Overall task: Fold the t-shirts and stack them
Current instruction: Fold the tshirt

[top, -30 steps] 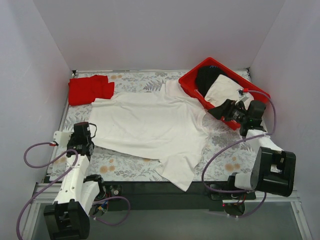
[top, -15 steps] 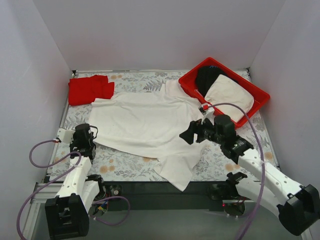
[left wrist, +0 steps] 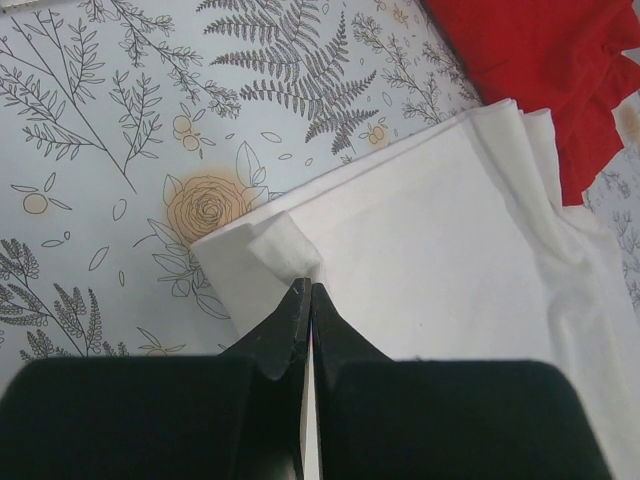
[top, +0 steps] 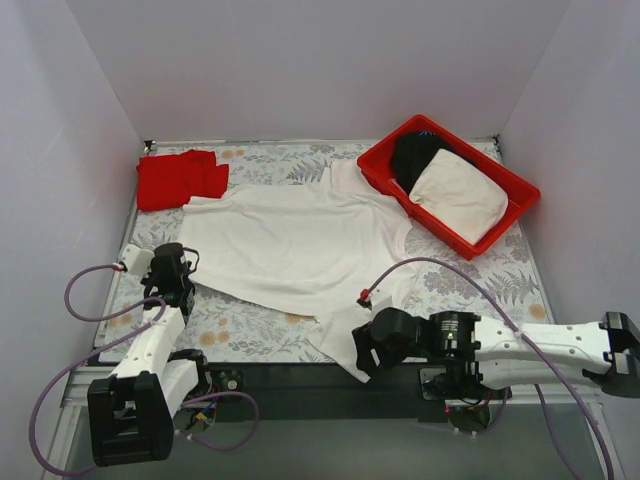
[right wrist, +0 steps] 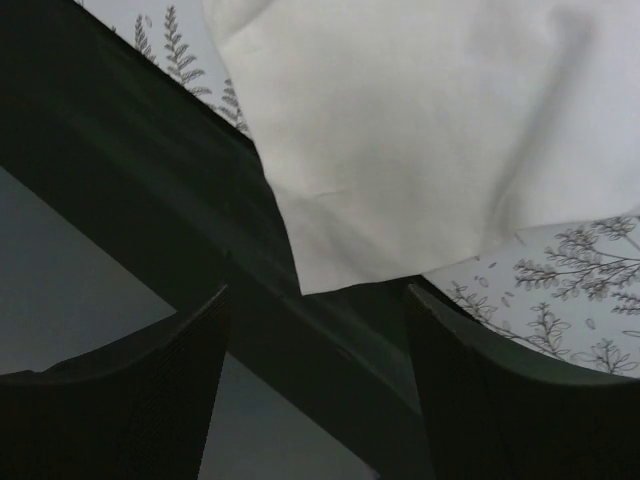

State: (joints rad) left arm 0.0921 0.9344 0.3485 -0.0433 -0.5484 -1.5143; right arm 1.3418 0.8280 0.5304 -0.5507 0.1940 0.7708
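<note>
The white t-shirt (top: 290, 245) lies spread across the middle of the flowered table, and one corner hangs over the front edge. The red t-shirt (top: 180, 178) lies folded at the back left. My left gripper (top: 172, 268) is at the white shirt's left corner. In the left wrist view its jaws (left wrist: 307, 287) are shut on a small fold of the white shirt (left wrist: 450, 250), with the red shirt (left wrist: 560, 70) beyond. My right gripper (top: 362, 350) is open at the front edge. In the right wrist view its fingers (right wrist: 150, 390) stand either side of the hanging corner (right wrist: 420, 130), not touching it.
A red plastic tray (top: 520, 195) stands at the back right, holding a folded off-white garment (top: 460, 195) and a black one (top: 415, 155). The table's dark front rail (right wrist: 180, 200) runs just under my right gripper. White walls close in the sides and back.
My right arm has swung from the tray down to the front edge, over the white shirt's hanging corner. My left gripper has crept slightly forward at the shirt's left corner.
</note>
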